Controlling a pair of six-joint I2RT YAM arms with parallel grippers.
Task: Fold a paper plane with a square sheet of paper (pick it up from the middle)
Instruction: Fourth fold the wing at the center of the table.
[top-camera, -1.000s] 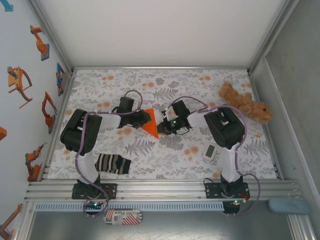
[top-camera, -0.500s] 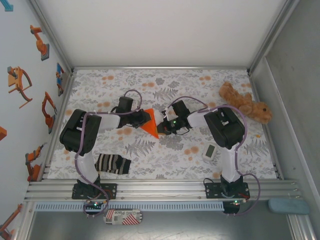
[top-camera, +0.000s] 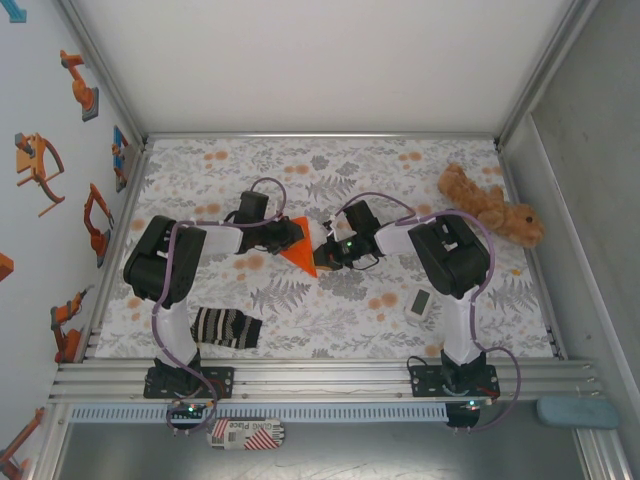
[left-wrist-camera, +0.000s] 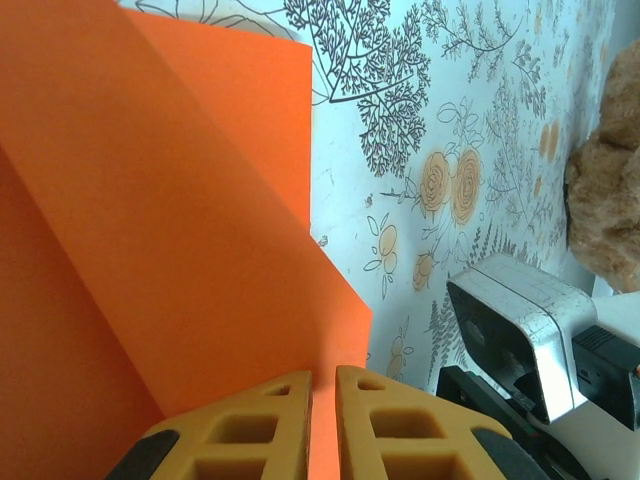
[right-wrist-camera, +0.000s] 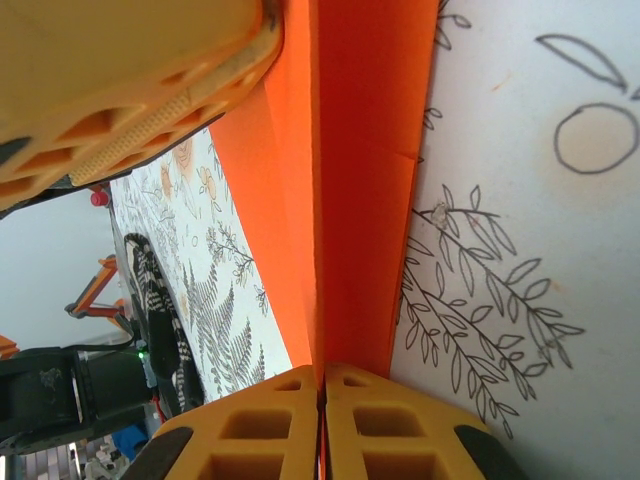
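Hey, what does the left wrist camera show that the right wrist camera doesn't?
Left wrist: the brown plush toy at the right edge and the right arm's camera box. Right wrist: the striped sock, lower left. Both: the folded orange paper on the floral cloth, with jaws at its edge, left gripper in one, right gripper in the other.

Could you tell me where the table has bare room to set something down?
Free: the far strip of cloth behind both arms, and the near patch between the striped sock and the white device. Crowded: the middle, where the left hand and right hand are at the orange paper; the plush toy sits far right.
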